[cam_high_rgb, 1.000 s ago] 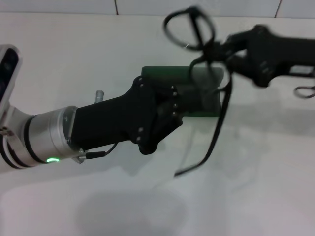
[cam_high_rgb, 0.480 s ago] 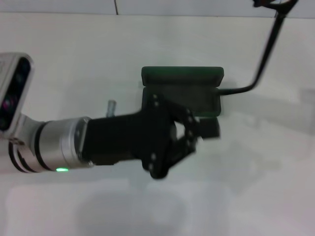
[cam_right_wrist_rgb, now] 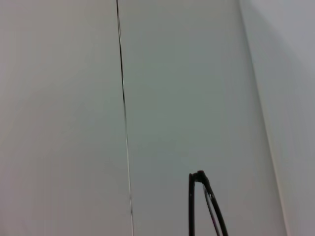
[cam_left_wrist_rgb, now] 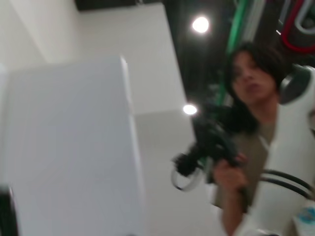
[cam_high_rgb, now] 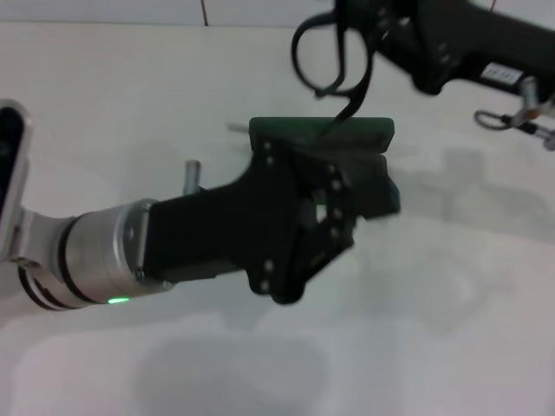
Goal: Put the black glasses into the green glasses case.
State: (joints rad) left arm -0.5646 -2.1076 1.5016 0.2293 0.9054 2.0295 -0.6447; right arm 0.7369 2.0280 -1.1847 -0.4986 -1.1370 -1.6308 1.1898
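Black glasses [cam_high_rgb: 334,56] pinched in my right gripper [cam_high_rgb: 381,35], upper centre, above open green glasses case [cam_high_rgb: 321,134]; my left gripper [cam_high_rgb: 368,195], fingers unclear, hovers over case.

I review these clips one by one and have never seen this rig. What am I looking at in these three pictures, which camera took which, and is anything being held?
This is a two-armed robot working over a white table. The wide picture comes from a camera on its head, looking down. The big black part on a silver arm is the left gripper, hovering over the green glasses case, which lies open on the table with its lid raised at the far side. The right gripper, at the top, is shut on the black glasses and holds them in the air just beyond the case, one temple arm hanging toward the lid.

The other two pictures come from cameras on the wrists. The left wrist view looks across the room at a person holding a black device. The right wrist view shows mostly plain surface and a tip of the glasses.
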